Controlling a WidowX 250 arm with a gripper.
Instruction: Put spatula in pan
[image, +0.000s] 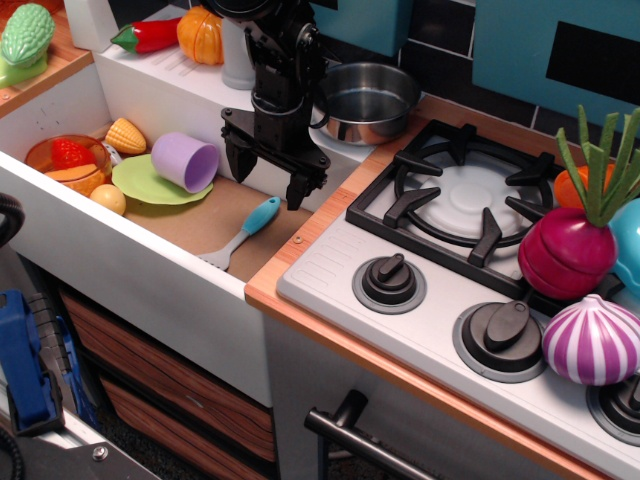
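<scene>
The spatula (243, 232), with a light blue handle and grey slotted blade, lies flat on the brown sink floor, blade toward the front wall. The pan (366, 101), a shiny steel pot, stands on the ledge behind the sink, beside the stove. My black gripper (266, 172) hangs open and empty over the sink, just above and behind the spatula's handle end, its two fingers spread wide. It touches nothing.
A lilac cup (186, 161) lies on its side on a green plate (150, 183). Toy corn (126, 135), an orange bowl (66, 160) with food and a stove burner (462, 195) are nearby. Toy vegetables (572, 250) sit at the right.
</scene>
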